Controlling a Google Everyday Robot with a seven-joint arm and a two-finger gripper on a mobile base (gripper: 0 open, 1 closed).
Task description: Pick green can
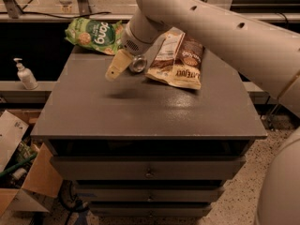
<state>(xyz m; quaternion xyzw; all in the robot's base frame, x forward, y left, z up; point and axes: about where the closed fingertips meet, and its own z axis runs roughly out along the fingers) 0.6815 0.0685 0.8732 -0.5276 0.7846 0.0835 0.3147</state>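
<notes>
At the back of the tabletop (140, 116), between two snack bags, that's where the action is. The green can (138, 63) lies on its side there, shiny silver end turned our way, its dark body mostly hidden behind the wrist of the arm (211, 27). The bright-green snack bag (93, 34) sits to its left near the back corner. The brown snack bag (178, 60) is just beside it on the right, touching or not, too close to call.

And the claw (116, 68) hangs just left of the can's silver end, tip slanting down toward the front-left. Its shadow falls on bare tabletop below, so I judge it's off the surface. Open or closed? Cannot tell from this angle. Nothing suggests the can is in its hold; the can looks to be resting on the tabletop.

So by my reading this is the approach, lining up for the grasp, with the pick itself not yet done. The next move calls for shifting the claw to the right until it is centred over the can's round body, then lowering and closing across the narrow width. The tricky bit is that a can on its side rolls, and the brown bag crowds one flank. An off-centre touch could nudge the can away or snag the bag's edge.
</notes>
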